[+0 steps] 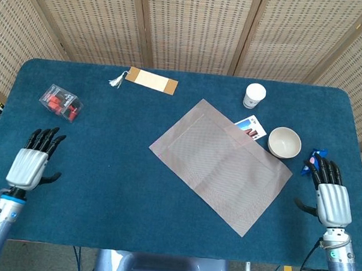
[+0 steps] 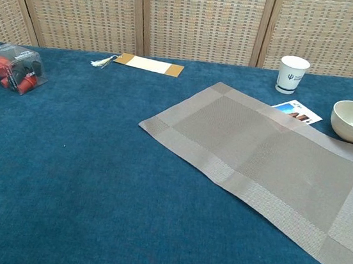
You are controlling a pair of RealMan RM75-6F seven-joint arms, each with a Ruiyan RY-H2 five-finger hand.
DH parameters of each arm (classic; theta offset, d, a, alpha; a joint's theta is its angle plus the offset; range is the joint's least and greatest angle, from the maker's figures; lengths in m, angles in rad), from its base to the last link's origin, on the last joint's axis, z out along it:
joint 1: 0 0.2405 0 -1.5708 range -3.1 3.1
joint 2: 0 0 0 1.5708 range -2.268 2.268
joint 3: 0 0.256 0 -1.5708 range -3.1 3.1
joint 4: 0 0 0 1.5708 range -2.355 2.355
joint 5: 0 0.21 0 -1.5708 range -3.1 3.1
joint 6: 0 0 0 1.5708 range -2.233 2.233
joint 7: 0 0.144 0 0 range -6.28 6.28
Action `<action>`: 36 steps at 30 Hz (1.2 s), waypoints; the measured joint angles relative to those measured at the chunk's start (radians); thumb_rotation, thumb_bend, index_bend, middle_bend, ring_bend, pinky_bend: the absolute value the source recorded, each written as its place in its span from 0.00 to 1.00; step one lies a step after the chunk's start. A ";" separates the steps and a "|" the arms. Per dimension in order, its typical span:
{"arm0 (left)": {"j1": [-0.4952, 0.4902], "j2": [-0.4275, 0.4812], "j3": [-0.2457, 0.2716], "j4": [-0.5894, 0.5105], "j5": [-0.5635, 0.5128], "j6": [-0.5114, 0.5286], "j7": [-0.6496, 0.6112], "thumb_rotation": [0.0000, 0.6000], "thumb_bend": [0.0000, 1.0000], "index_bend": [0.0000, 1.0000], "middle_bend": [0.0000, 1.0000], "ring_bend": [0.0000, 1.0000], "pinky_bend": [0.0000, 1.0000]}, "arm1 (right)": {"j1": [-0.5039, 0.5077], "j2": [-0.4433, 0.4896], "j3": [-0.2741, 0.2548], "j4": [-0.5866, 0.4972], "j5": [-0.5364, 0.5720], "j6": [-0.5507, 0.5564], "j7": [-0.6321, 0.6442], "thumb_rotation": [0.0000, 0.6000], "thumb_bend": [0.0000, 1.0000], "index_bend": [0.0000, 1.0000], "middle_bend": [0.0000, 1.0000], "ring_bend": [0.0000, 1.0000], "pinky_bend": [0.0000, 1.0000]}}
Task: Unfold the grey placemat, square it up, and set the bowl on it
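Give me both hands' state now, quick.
Left hand: open, fingers apart, holding nothing.
Right hand: open, fingers apart, holding nothing.

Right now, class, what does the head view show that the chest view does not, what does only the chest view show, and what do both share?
Only the head view shows the left hand and right hand, both open at the near table edge, plus a small blue thing beyond the right hand. The chest view shows nothing extra, only a lower angle. Both share the unfolded grey placemat, lying askew, the bowl on the cloth beside it, the paper cup, the card tucked under the placemat, the bookmark and the clear box.
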 measured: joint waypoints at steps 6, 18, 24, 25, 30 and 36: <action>-0.100 -0.059 -0.052 0.029 -0.056 -0.095 0.112 1.00 0.19 0.16 0.00 0.00 0.00 | -0.005 0.015 0.001 -0.016 -0.016 0.004 0.028 1.00 0.16 0.18 0.00 0.00 0.00; -0.306 -0.238 -0.144 0.141 -0.245 -0.261 0.346 1.00 0.19 0.17 0.00 0.00 0.00 | -0.013 0.054 0.019 -0.038 -0.015 0.005 0.103 1.00 0.16 0.18 0.00 0.00 0.00; -0.406 -0.349 -0.167 0.226 -0.320 -0.304 0.441 1.00 0.20 0.12 0.00 0.00 0.00 | -0.016 0.074 0.031 -0.043 -0.003 -0.008 0.144 1.00 0.16 0.18 0.00 0.00 0.00; -0.419 -0.364 -0.170 0.239 -0.330 -0.309 0.450 1.00 0.20 0.11 0.00 0.00 0.00 | -0.016 0.076 0.032 -0.043 -0.002 -0.009 0.147 1.00 0.16 0.18 0.00 0.00 0.00; -0.474 -0.425 -0.178 0.301 -0.369 -0.331 0.491 1.00 0.20 0.08 0.00 0.00 0.00 | -0.017 0.083 0.037 -0.045 0.001 -0.013 0.163 1.00 0.16 0.19 0.00 0.00 0.00; -0.551 -0.521 -0.192 0.416 -0.427 -0.368 0.533 1.00 0.20 0.09 0.00 0.00 0.00 | -0.018 0.098 0.047 -0.045 0.009 -0.020 0.208 1.00 0.16 0.19 0.00 0.00 0.00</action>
